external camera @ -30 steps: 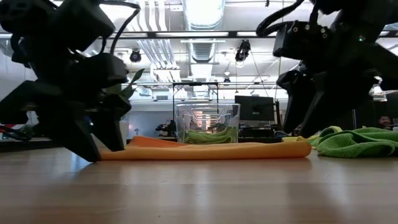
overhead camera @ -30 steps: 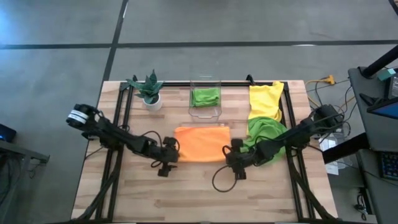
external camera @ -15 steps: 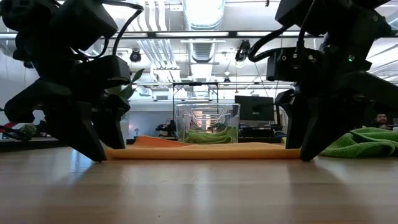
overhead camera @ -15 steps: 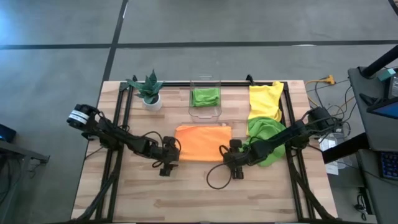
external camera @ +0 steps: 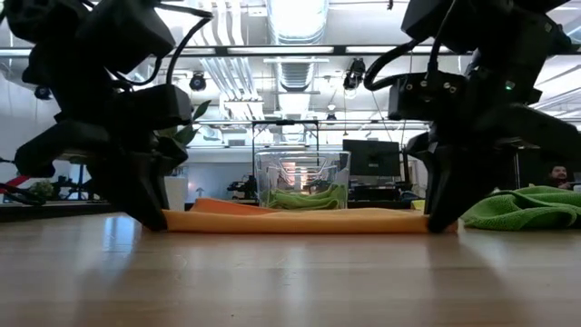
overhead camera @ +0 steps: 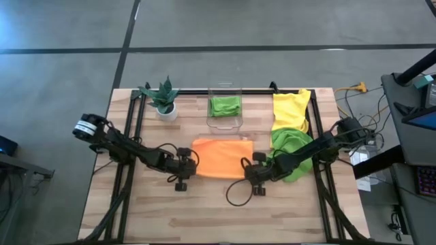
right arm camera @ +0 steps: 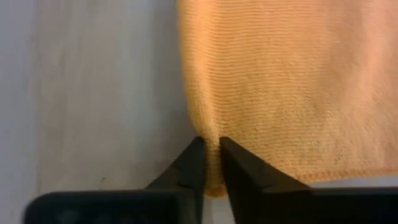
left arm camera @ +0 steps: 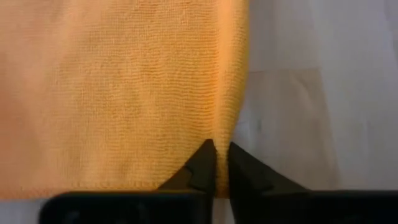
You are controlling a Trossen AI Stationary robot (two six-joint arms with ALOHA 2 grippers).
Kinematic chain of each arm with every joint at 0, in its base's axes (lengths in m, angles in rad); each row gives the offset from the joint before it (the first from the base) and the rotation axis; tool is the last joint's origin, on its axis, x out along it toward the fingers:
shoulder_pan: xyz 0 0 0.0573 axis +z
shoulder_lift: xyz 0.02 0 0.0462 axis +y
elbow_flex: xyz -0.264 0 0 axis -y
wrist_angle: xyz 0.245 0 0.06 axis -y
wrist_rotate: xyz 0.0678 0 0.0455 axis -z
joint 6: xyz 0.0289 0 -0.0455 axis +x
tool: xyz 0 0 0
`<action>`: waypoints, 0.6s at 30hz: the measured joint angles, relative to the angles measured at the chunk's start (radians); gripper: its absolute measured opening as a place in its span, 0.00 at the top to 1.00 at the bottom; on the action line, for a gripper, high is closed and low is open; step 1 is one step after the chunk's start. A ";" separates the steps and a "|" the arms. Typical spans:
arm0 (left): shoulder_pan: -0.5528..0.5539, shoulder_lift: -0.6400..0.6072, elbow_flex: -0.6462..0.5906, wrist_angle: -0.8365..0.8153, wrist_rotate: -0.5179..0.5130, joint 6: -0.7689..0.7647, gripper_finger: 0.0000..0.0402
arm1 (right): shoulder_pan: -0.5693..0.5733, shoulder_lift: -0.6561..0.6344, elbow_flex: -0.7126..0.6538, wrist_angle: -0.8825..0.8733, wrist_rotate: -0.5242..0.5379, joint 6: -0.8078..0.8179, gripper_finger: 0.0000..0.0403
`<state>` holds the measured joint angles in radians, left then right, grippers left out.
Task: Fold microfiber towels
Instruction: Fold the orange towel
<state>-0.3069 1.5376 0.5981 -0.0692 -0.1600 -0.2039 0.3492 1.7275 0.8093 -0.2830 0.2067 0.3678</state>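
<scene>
Orange towel (overhead camera: 221,157) flat mid-bench; left gripper (left arm camera: 216,163) and right gripper (right arm camera: 210,162) fingers pinched on its near corners; best lifted evenly, together, carried straight to far edge.

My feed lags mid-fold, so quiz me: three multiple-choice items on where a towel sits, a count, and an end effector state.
1. Where is the folded lime green towel?
A. Inside the clear bin
B. Under the potted plant
C. On the floor

2. How many towels lie outside the bin?
A. One
B. Three
C. Five

3. What are both end effectors doing?
A. Hanging open above the yellow towel
B. Shut on the orange towel's near corners
C. Gripping the bin

Answers:
1 A: the folded lime green towel sits within the clear bin.
2 B: orange towel, yellow towel and crumpled lime green towel.
3 B: left end effector and right end effector each pinch orange fabric.
</scene>
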 joint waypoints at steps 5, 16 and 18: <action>-0.001 -0.019 0.009 -0.012 0.059 -0.002 0.98 | -0.002 0.001 0.015 -0.020 -0.019 0.047 0.97; -0.120 -0.066 0.020 -0.042 0.180 -0.199 1.00 | 0.071 0.004 0.134 -0.086 -0.175 0.136 0.98; -0.154 -0.077 0.032 -0.042 0.182 -0.210 1.00 | 0.089 0.004 0.163 -0.112 -0.182 0.161 0.98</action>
<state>-0.4612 1.4607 0.6303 -0.1111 0.0221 -0.4141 0.4383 1.7313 0.9722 -0.3954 0.0246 0.5283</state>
